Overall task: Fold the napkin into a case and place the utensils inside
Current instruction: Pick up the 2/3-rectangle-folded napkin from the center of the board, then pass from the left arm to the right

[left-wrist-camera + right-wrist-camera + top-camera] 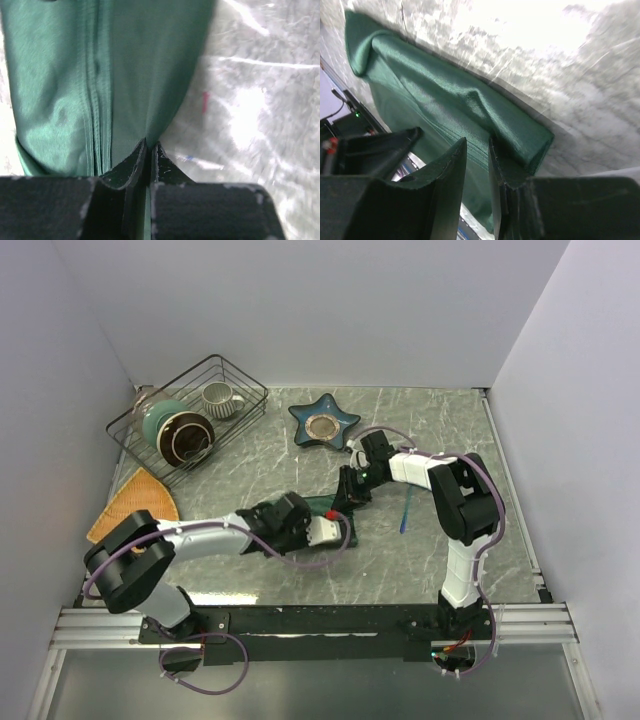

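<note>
On the grey marbled table (pixel 440 430), near its middle, the dark green napkin (pixel 445 100) is seen folded into a long, layered, satiny band. Its edge is pinched in the closed left hand (pixel 149 145). The right hand (pixel 476 146) is set narrowly parted at one end; whether cloth is gripped cannot be told. A blue utensil (pixel 404 510) lies nearby.

Tbl (pixel 440 550) w/ napkin (pixel 445 105), basket (pixel 246 381), dish (pixel 300 417), mat (pixel 130 504)
</note>
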Available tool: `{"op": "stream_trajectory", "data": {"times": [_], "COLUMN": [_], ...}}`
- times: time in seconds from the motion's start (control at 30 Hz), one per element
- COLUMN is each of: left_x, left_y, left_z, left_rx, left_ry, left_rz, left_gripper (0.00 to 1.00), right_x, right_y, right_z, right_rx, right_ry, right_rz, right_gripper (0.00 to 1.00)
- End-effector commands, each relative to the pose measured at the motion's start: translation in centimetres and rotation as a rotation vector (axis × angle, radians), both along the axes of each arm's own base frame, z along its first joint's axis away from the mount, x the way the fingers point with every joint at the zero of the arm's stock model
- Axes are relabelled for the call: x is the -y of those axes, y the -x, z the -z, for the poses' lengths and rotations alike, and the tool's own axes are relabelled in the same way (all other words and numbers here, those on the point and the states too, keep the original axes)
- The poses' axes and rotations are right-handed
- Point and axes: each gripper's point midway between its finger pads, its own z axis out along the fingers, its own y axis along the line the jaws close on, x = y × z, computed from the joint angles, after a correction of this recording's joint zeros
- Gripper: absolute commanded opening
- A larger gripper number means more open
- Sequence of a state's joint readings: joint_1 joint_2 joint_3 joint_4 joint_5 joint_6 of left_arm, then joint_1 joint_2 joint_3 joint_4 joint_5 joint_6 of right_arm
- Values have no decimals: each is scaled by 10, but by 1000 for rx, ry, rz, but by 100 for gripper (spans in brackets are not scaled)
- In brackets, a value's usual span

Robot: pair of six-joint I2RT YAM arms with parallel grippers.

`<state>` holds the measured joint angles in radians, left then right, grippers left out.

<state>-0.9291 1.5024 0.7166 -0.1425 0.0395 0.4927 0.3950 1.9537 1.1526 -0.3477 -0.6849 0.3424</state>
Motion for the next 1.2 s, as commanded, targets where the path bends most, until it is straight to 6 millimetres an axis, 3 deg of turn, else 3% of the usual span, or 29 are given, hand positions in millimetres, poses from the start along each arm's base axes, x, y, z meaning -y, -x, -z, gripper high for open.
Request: {"op": "stream_trajectory", "data": {"times": [0.0,0.2,0.23,0.4,0.67,0.9,1.17], "left_x": [-5,8,5,12,7,2,-1], "left_y": [4,-3,3,-3,-20,-29,-39], "left_z": [-16,-38,-33,-46,-39,-31,-24], "left_rx": [-200,-374,-430,-545,-692,-829,-904], "left_ry": [44,147,125,159,171,181,180], "left_rz": [11,70,72,109,83,59,55], "left_gripper": [6,6,6,7,7,8,9], "right_x": [10,7,7,6,19,29,26], "right_y": [10,5,6,9,30,38,36], "right_z": [-2,-22,-24,-42,-70,-82,-107], "right_rx": [27,73,74,93,209,450,837], "right_ry": [72,51,45,22,-11,-32,-40], "right_rz": [-37,-82,-91,-118,-199,-312,-414], "right_gripper": [34,39,41,49,73,86,86]}}
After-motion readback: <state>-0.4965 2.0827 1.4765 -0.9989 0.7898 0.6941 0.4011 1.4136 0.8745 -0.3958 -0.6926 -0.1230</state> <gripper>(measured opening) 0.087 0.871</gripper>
